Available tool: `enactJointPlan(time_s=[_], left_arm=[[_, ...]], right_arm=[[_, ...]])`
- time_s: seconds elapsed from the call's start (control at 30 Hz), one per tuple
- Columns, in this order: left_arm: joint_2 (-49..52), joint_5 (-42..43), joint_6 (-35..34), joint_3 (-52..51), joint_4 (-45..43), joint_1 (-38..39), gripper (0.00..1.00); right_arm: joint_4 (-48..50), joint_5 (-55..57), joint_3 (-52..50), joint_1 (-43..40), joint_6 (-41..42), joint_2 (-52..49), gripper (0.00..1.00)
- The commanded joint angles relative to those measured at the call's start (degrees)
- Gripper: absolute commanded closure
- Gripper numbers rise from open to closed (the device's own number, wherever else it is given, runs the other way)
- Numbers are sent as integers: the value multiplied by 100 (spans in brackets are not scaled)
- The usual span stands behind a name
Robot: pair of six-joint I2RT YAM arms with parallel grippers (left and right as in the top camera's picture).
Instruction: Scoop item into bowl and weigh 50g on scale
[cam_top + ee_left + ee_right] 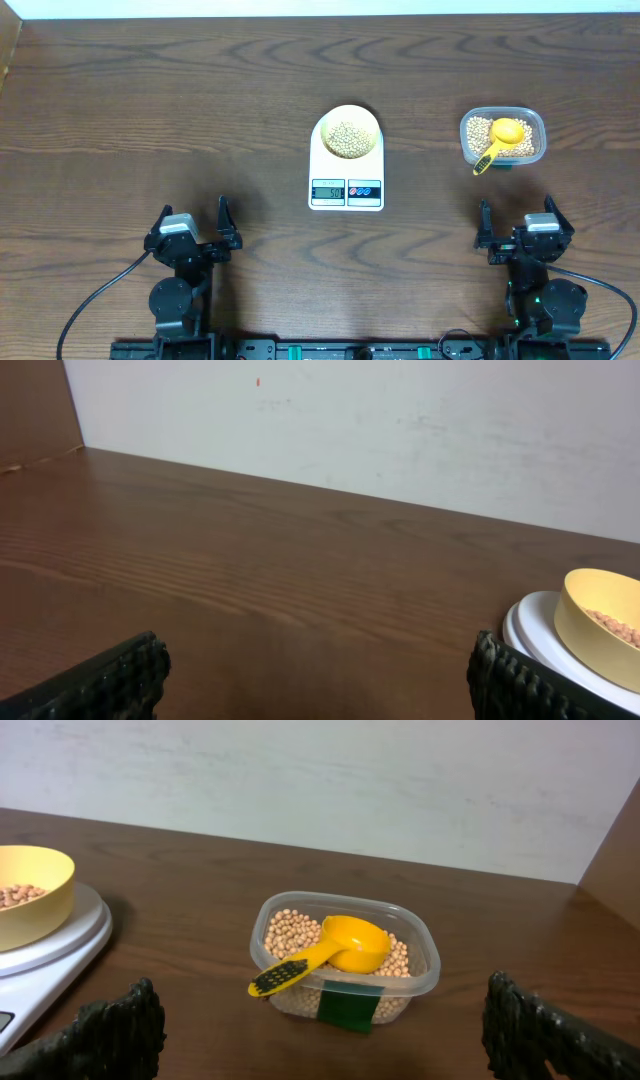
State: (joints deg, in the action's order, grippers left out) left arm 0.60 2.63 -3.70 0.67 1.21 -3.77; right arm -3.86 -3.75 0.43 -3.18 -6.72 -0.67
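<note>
Counter (150, 120) of dark wood carries everything. The scale (346, 170) sits at its middle, display (328, 190) turned toward the robot. Digits show there, but they are too small to read with confidence. The tub (535, 125), clear plastic, stands well apart on the scale's right side, straight ahead of the right arm.

The left claw (193, 215) and right claw (517, 215) hang at the near edge, both spread fully wide and holding nothing, the right one just short of the tub.

The bowl (322, 128) rests on the scale's platform. The scoop (505, 133) lies in the tub, cup up on the heap, its handle (278, 978) jutting over the near rim toward the scale. Beans (348, 138) cover the bowl's floor, and more fill the tub.

Going by this layout, the weighing looks close to finished or ready for a check. Doing it well likely means settling the reading first. If it is short, the right claw should take the handle by its dark ribbed end, where it clears the rim, and close squarely so the cup cannot roll. Lift a part-filled cup, carry it level over the bowl and tip slowly, a few beans at a time. Keep claw and scoop off bowl and platform, since any touch would falsify the weight.
</note>
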Motion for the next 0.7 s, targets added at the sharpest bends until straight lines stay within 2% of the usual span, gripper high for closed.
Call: enactJointPlan(time_s=[0.0,0.5,0.67], left_arm=[[-50,-203,-46,-46,291,-28,2],[-37,-208,-44,-44,291,-31,2],[-2,-203,271,-44,293,-22,2]], right_arm=[[-26,55,-11,28,-63,35,1],[-26,55,-11,28,-63,35,1],[-26,55,-11,28,-63,35,1]])
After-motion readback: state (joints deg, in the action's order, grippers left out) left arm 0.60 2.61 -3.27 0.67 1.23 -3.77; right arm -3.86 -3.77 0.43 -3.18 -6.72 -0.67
